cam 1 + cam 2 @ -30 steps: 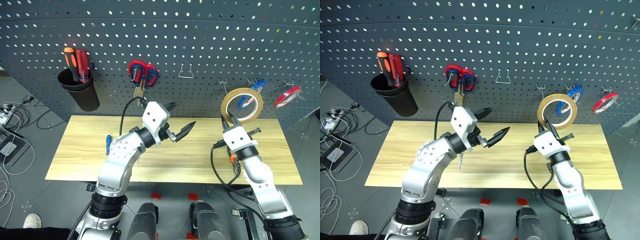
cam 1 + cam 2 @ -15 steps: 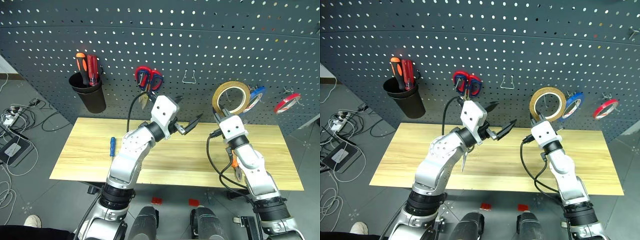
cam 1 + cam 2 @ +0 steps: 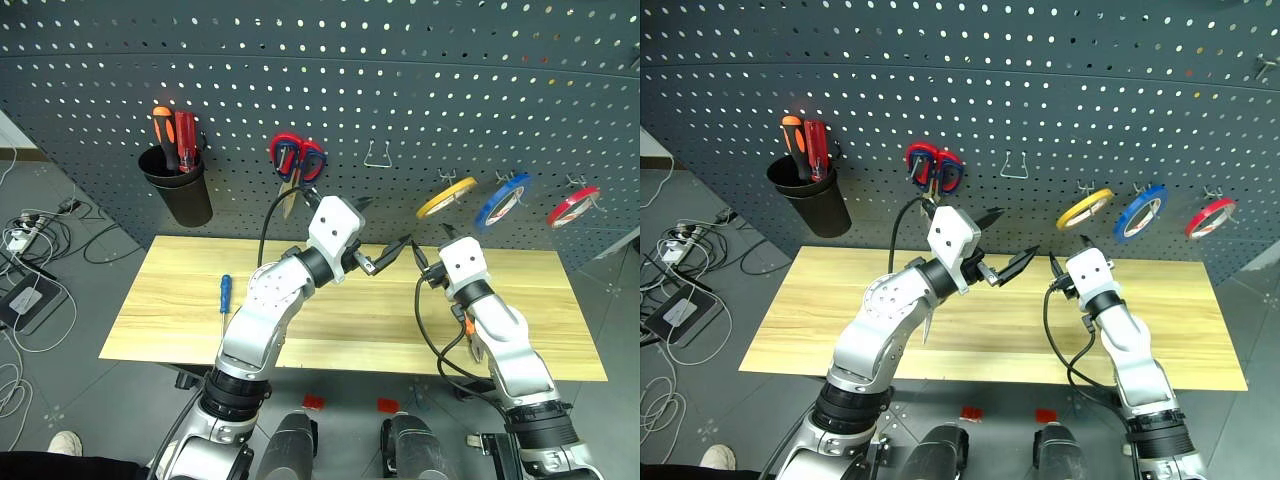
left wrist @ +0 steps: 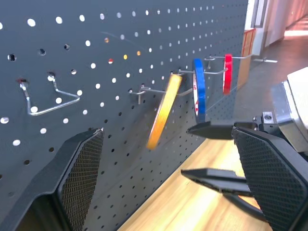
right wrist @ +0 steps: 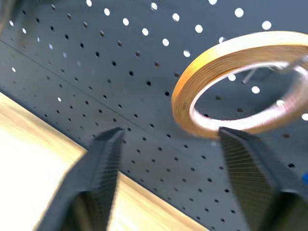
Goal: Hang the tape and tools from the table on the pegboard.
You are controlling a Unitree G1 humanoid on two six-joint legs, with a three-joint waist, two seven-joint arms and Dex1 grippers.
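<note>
tape (image 3: 446, 197) on pegboard (image 3: 400, 90) hook, above right gripper (image 3: 430, 245)

Both arms were silver-grey metal with black joint rings and white boxy wrist housings. The left gripper (image 3: 383, 252) and right gripper (image 3: 432, 247) had pointed black fingers; black cables looped alongside.

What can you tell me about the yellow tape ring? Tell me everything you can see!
The yellow tape is a thin, flat ring, yellow-tan outside and paler inside, with a big open middle. It hangs on a small metal hook on the dark grey pegboard, left of the blue tape. Nothing else touches it; the right end effector sits open just below.
</note>
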